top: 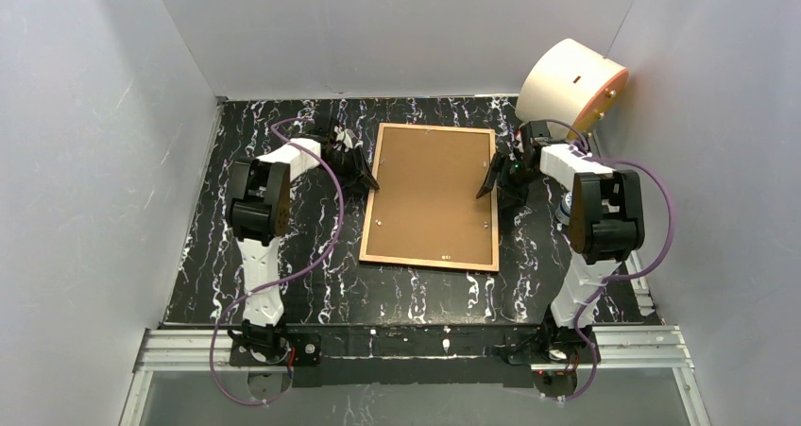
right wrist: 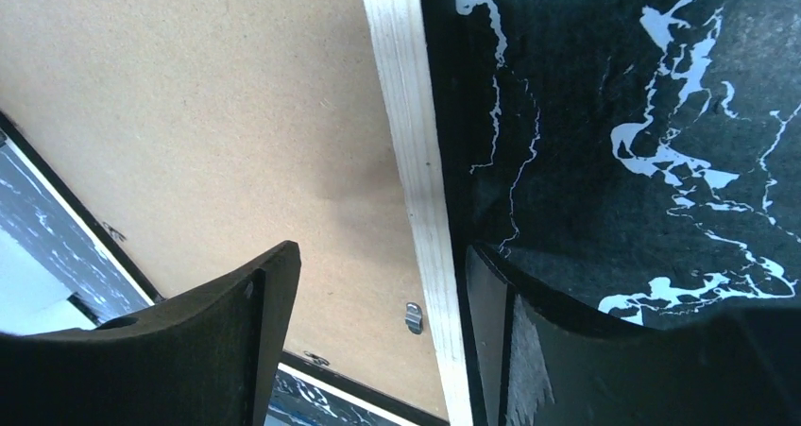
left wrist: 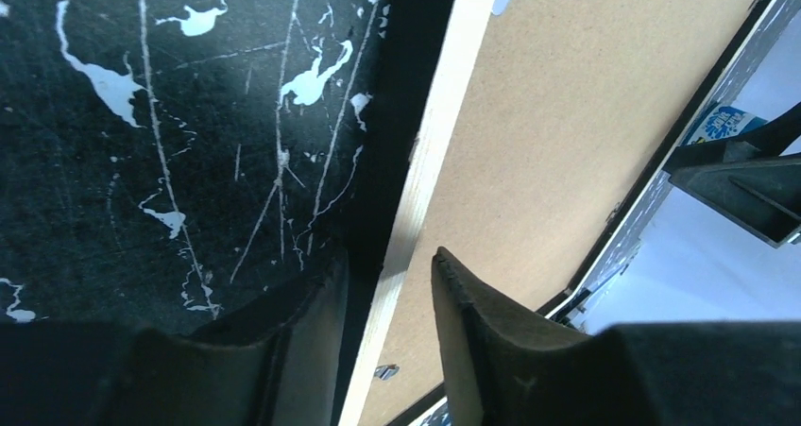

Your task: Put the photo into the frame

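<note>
The frame (top: pixel 430 260) lies flat in the middle of the table, back side up, with a plain brown backing board (top: pixel 430 195) filling it. The photo is hidden. My left gripper (top: pixel 366 176) is at the frame's left edge. In the left wrist view it is open (left wrist: pixel 389 254), astride the light wood rail (left wrist: pixel 430 143) with gaps on both sides. My right gripper (top: pixel 491 182) is at the right edge. It is also open (right wrist: pixel 380 248): one finger is over the board and the other is just outside the rail (right wrist: pixel 406 114).
A pale round drum (top: pixel 571 86) leans against the back right wall. White walls close in the black marbled table (top: pixel 312 284) on three sides. Small metal tabs (right wrist: pixel 413 317) (left wrist: pixel 384 371) sit on the board near the rails.
</note>
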`<action>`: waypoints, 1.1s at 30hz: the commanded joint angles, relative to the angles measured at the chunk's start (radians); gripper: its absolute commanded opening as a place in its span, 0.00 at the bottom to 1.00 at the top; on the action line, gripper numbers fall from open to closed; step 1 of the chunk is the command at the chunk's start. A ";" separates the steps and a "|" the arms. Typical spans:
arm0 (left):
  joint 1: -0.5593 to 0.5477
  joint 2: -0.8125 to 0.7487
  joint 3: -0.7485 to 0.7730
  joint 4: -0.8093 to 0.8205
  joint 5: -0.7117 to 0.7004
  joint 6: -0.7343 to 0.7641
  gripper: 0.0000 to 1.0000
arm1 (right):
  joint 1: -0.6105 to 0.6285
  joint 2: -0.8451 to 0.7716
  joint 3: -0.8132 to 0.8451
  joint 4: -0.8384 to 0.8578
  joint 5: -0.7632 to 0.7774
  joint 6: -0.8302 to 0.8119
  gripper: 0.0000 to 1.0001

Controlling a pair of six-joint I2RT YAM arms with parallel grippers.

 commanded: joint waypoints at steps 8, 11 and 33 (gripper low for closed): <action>0.002 -0.034 -0.155 -0.045 -0.047 0.017 0.22 | 0.012 -0.006 -0.057 0.100 -0.213 -0.062 0.56; -0.001 -0.060 -0.198 -0.044 -0.044 0.016 0.17 | 0.019 -0.019 -0.074 0.107 -0.232 -0.068 0.52; 0.006 -0.159 -0.091 -0.169 -0.182 0.123 0.67 | 0.152 0.070 0.239 0.389 -0.084 0.151 0.63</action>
